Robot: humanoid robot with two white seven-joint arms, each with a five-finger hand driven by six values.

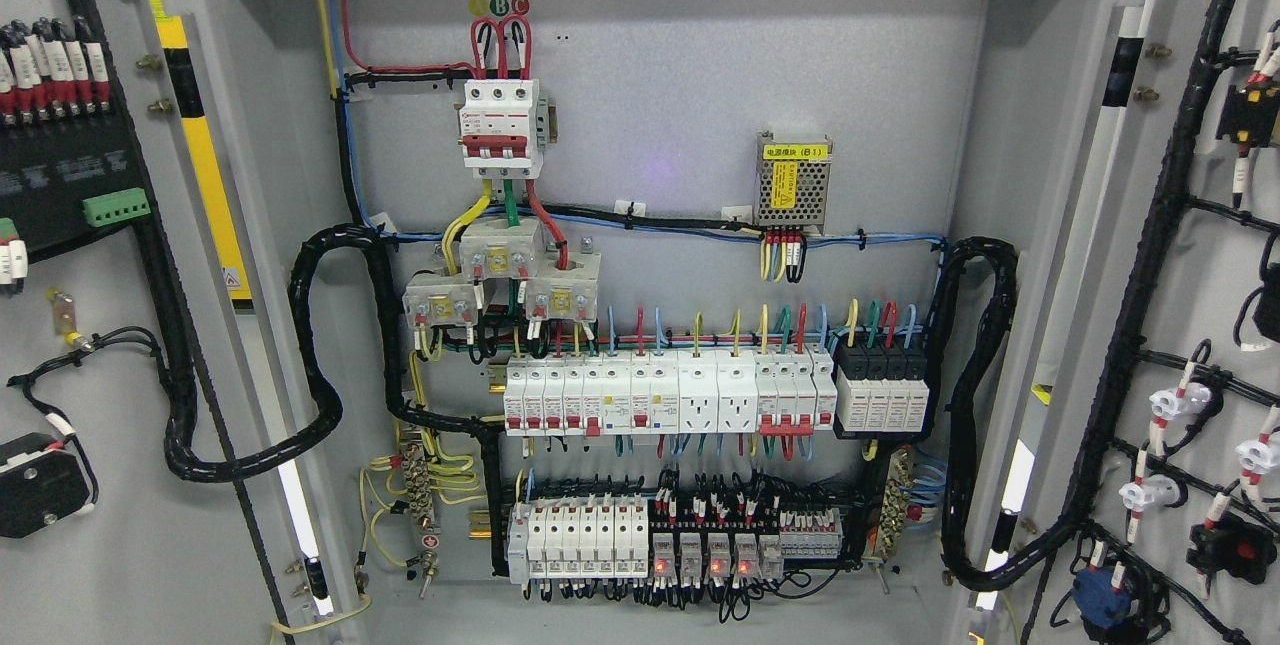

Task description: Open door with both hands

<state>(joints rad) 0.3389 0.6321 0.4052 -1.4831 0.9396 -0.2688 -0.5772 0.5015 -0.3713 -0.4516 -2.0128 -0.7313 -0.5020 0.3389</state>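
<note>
Although the job calls for both arms, I have neither robot hand on my head camera right now, so I cannot tell whether the fingers are spread, curled or gripping anything, nor which arm sits nearer to either leaf. Nearest to me, at the picture's edges, the two grey metal cabinet doors are already swung wide: the left grey door leaf [130, 525] carries a black terminal block, a green connector and a black wire loom on its inner face, and the right grey door leaf [1215, 345] carries black cable runs with white and red-tipped plugs. Both leaves stand upright with their long axes vertical, hinged along the cabinet's side posts, and they fan outward toward me on either side, well apart from each other. I judge the opening step to be done or very nearly so, and any further push would go outward along each leaf's free edge, which lies beyond the frame. Between the doors, farther back, the grey back panel of the electrical cabinet [680, 75] is fully exposed: a white three-pole breaker with red handles [502, 125] at upper left, a small perforated metal power supply with a yellow label [793, 180] to its right, and a long row of white breakers [665, 395] below.
</note>
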